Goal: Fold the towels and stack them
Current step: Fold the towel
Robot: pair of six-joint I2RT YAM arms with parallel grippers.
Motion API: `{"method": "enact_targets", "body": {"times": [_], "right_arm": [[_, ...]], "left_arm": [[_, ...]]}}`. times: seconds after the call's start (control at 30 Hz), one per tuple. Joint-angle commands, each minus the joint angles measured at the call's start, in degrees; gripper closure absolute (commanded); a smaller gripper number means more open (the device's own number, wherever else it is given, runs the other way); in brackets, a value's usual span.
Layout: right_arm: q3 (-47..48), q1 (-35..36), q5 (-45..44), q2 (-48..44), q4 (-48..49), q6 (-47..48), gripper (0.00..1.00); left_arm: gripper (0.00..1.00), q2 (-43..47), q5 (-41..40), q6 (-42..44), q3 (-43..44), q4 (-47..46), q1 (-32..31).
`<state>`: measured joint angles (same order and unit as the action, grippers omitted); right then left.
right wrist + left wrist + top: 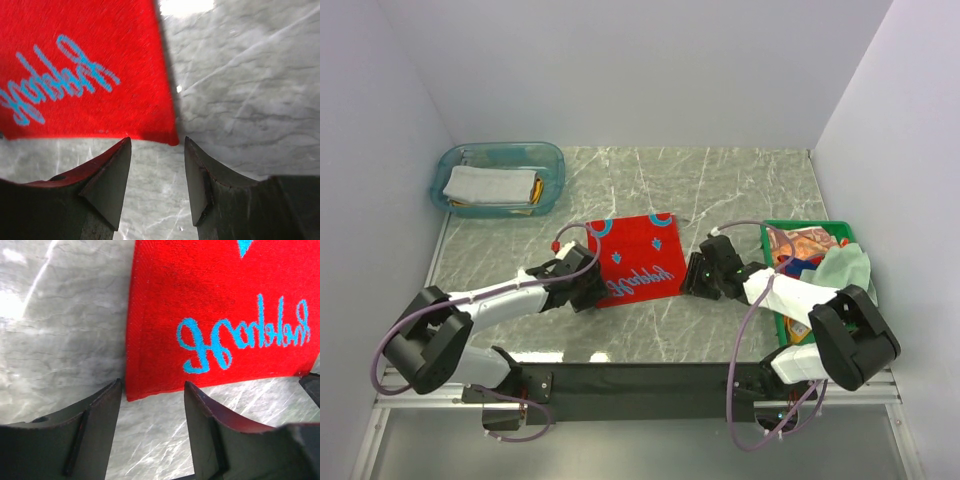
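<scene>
Two arms, one red towel [632, 260] between them, lying flat and open on the surface [720, 190], about mid-way across, slightly rotated. It looks near square from above, so no clear long axis. The blue lettering runs along the near edge.

Key relation: the near edge spans left to right between the two sets of fingers, with one corner per arm.
- Left gripper [588, 290]: in the left wrist view the towel [220, 315] has its near-left corner just ahead of the gap at the gripper [152, 385]. Fingers [100, 410] partway apart and empty, the corner not yet between them.
- Right gripper [698, 275]: mirror case. In the right wrist view the towel [85, 65] has its near-right corner just ahead of the gap at the gripper [156, 141]. Fingers [112, 170] partway apart, holding nothing.

Each arm is about equally close to its own corner, so neither leads.

My read: this is the pre-grasp for the first fold. Both need to slide forward and low to get a finger under the hem, pinch, then carry the near edge over to the far edge. Risk: the cloth lies flat on stone, so a finger may just push the corner instead of getting under it.

Other towels: a folded stack [490, 185] in the tub [552, 160] far left, unfolded ones [845, 265] heaped in the crate [800, 226] at right.
</scene>
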<state>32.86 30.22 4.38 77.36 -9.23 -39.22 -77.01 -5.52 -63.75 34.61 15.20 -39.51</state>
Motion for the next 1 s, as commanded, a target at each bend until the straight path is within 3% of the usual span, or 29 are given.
{"method": "enact_targets", "body": {"times": [0.0,0.27,0.47,0.97], "right_arm": [[1.9,0.4,-6.4,0.9,-0.9,-3.9,0.46],[2.6,1.1,-6.4,3.8,-0.9,-4.4,0.5],[2.5,1.3,-6.0,2.4,-1.4,-4.3,0.65],[1.4,1.4,-2.0,-1.3,0.9,-5.4,0.68]], "left_arm": [[0.42,-3.1,-2.0,-3.2,-1.1,2.3,-1.1],[0.54,-6.0,-1.4,-4.0,-0.9,0.9,-1.7],[0.66,-4.6,-2.1,-4.6,-0.8,2.5,-2.6],[0.59,0.5,-3.2,-5.6,-0.9,5.4,-3.9]]}}
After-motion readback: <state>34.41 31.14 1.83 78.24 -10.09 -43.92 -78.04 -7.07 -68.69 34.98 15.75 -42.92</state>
